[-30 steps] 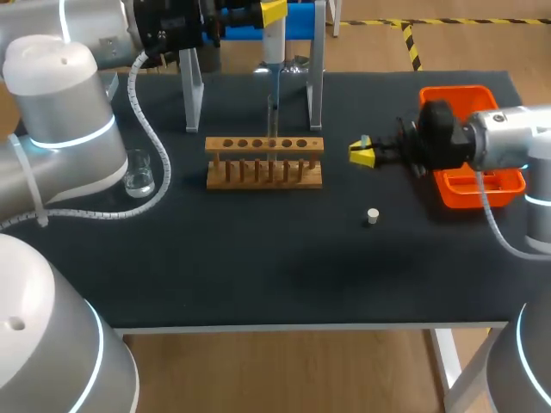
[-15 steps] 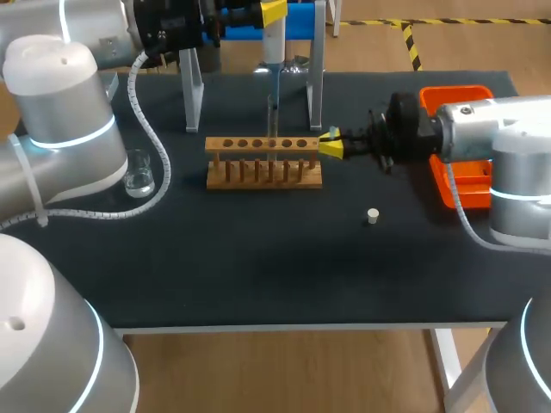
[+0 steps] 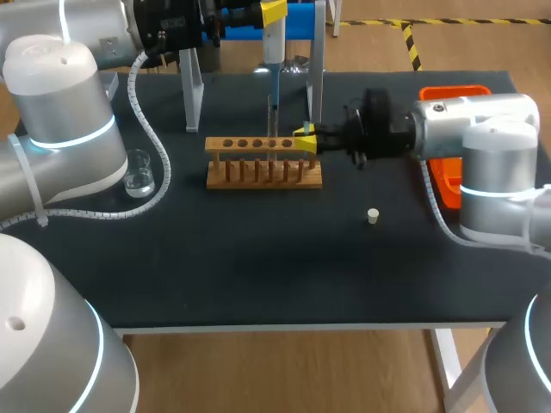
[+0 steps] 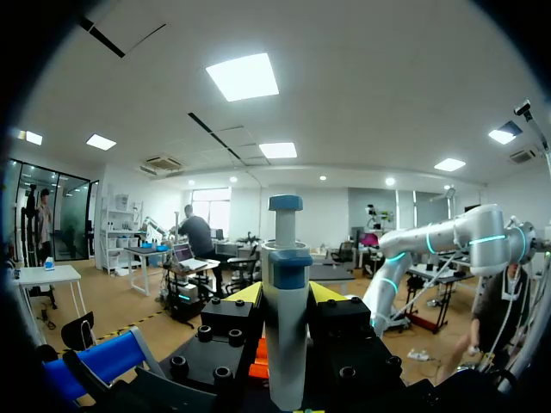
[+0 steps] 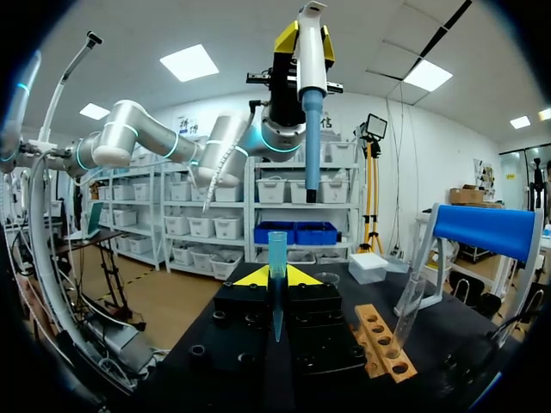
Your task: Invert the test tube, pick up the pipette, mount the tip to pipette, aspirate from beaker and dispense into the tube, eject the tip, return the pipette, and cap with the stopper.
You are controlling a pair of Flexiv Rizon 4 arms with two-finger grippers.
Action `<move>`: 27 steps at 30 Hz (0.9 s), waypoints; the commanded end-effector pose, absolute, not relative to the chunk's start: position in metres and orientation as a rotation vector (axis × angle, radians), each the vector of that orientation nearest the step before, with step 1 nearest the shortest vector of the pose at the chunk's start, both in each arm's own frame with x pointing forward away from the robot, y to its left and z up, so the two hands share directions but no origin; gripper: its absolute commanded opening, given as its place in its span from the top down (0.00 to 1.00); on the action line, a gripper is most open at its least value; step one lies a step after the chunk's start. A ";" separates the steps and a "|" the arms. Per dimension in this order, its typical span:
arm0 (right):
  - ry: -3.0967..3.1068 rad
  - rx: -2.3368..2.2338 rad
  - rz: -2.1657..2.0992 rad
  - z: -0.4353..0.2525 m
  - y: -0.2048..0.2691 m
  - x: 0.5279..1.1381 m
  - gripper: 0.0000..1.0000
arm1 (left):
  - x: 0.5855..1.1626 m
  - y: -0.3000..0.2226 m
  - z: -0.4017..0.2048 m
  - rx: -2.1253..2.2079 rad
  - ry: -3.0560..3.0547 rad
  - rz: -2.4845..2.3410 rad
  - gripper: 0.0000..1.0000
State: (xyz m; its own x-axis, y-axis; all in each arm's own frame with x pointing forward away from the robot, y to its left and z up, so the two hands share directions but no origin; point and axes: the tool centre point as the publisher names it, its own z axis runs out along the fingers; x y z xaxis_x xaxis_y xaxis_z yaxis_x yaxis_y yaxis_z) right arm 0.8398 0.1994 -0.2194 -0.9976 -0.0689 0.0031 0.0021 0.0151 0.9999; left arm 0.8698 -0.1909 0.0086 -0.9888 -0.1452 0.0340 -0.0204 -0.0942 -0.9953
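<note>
My left gripper (image 3: 274, 11) is at the back of the table, shut on the white and blue pipette (image 3: 272, 52), which hangs upright above the wooden rack (image 3: 264, 163). In the left wrist view the pipette (image 4: 286, 327) stands between the fingers of my left gripper (image 4: 286, 297). My right gripper (image 3: 304, 140), at the rack's right end, is shut on a blue pipette tip (image 5: 276, 258). The tip points down under the pipette's (image 5: 311, 103) lower end, with a gap between them. A glass test tube (image 5: 411, 305) leans in the rack (image 5: 383, 340). A white stopper (image 3: 373, 216) lies on the mat.
A glass beaker (image 3: 138, 172) stands at the left, next to my left arm. An orange tray (image 3: 451, 91) sits behind my right arm. The metal pipette stand (image 3: 315, 77) with its blue top rises behind the rack.
My right arm has moved left with the tip, from beside the orange tray to the rack's right end under the pipette. The left arm and pipette have stayed put.
</note>
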 end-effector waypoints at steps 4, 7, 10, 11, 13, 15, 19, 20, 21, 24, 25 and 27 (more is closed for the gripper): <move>-2.196 0.062 -2.171 -0.222 0.217 0.846 1.00 | 0.869 -0.190 0.008 -0.189 2.050 -2.257 1.00; -2.192 0.057 -2.172 -0.222 0.220 0.847 1.00 | 0.869 -0.190 0.008 -0.189 2.050 -2.257 1.00; -2.190 0.053 -2.170 -0.222 0.224 0.848 1.00 | 0.869 -0.190 0.008 -0.189 2.050 -2.257 1.00; -2.191 0.052 -2.168 -0.222 0.225 0.848 1.00 | 0.869 -0.190 0.008 -0.189 2.050 -2.257 1.00; -2.192 0.052 -2.165 -0.222 0.227 0.849 1.00 | 0.869 -0.190 0.008 -0.189 2.050 -2.257 1.00; -2.194 0.052 -2.162 -0.222 0.229 0.850 1.00 | 0.869 -0.190 0.008 -0.189 2.050 -2.257 1.00; -2.195 0.057 -2.158 -0.220 0.232 0.851 1.00 | 0.869 -0.190 0.008 -0.189 2.050 -2.257 1.00; -2.195 0.058 -2.156 -0.220 0.234 0.851 1.00 | 0.869 -0.190 0.008 -0.189 2.050 -2.257 1.00; -2.194 0.058 -2.156 -0.220 0.234 0.851 1.00 | 0.869 -0.190 0.008 -0.189 2.050 -2.257 1.00; -2.192 0.056 -2.158 -0.219 0.236 0.851 1.00 | 0.869 -0.190 0.008 -0.189 2.050 -2.257 1.00; -2.192 0.056 -2.157 -0.219 0.237 0.851 1.00 | 0.869 -0.190 0.008 -0.189 2.050 -2.257 1.00; -2.194 0.056 -2.156 -0.219 0.238 0.852 1.00 | 0.869 -0.190 0.008 -0.189 2.050 -2.257 1.00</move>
State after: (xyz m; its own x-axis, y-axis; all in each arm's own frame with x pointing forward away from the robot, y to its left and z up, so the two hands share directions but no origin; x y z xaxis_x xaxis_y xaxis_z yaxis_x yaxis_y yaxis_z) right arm 0.8507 0.2353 -0.2184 -0.9971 -0.0725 0.0213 0.0202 0.0172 0.9996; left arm 0.8698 -0.1909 0.0086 -0.9888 -0.1452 0.0340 -0.0204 -0.0942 -0.9953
